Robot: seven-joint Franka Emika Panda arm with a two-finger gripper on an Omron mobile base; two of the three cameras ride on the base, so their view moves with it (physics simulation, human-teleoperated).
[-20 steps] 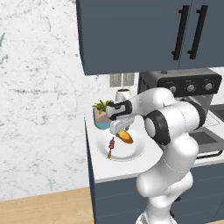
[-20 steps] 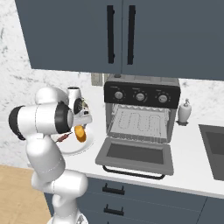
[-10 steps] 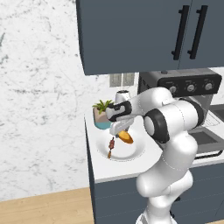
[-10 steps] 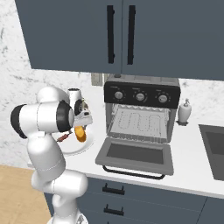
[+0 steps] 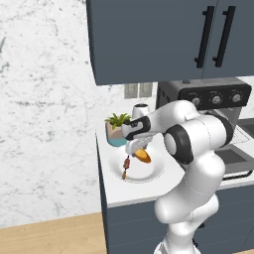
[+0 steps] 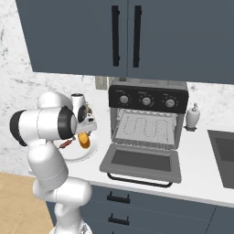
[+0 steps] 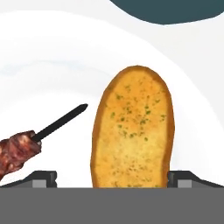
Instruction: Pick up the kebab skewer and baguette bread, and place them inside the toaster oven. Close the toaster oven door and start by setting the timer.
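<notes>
On a white plate [image 7: 57,65] lies the golden baguette bread [image 7: 133,131], with the kebab skewer [image 7: 26,144] to its left. My gripper [image 7: 113,179] hangs open just above the loaf, one fingertip on either side of its near end, holding nothing. From the base the gripper [image 5: 135,147] stands over the baguette bread [image 5: 144,156] and skewer [image 5: 125,166]. The toaster oven [image 6: 148,114] sits to the right, its door [image 6: 141,162] folded down flat and the wire rack bare.
A small potted plant [image 5: 116,129] in a teal pot stands behind the plate [image 6: 87,153]. A soap bottle [image 6: 194,116] and a sink [image 6: 224,155] lie right of the oven. Dark cabinets hang overhead.
The hand has sunk slightly toward the plate. Its jaws stay wide, and the bread and skewer have not moved.
</notes>
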